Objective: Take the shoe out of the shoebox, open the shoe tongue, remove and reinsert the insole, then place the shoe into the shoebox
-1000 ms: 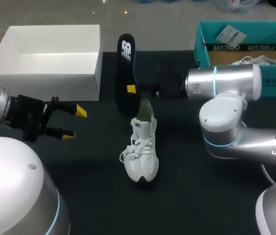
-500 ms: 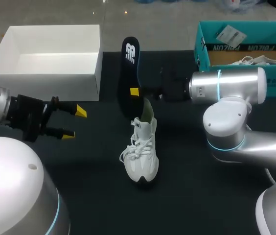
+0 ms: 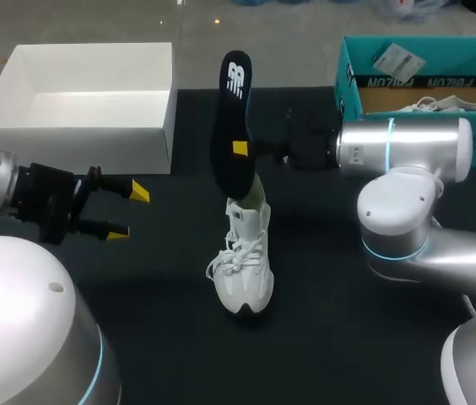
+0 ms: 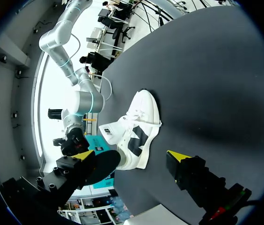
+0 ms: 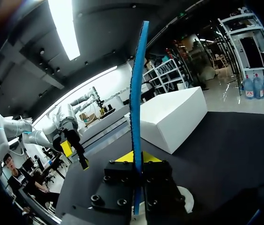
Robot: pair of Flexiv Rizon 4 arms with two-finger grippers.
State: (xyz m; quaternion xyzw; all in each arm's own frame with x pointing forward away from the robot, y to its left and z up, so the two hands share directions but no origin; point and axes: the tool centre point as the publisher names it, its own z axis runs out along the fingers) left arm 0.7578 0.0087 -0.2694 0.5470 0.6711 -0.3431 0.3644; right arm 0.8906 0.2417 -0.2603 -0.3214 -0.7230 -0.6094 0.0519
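The right gripper (image 3: pixel 240 150), clamped mid-length on the dark insole (image 3: pixel 231 118), holds it nearly upright just over the collar of the white shoe (image 3: pixel 244 261) standing on the table (image 3: pixel 331 337), while the left gripper (image 3: pixel 129 213) hangs fingers apart, well off to the side. The insole looks thin, light and bendy, so its free ends may flex going in. The shoe has room on all sides; the white shoebox (image 3: pixel 78 148) and a teal box (image 3: pixel 352 93) sit well back.

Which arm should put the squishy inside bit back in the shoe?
Right. The right tool is shut on the dark insole, which stands upright with its lower end by the white shoe's heel end. The left tool is open, empty and off to the side.
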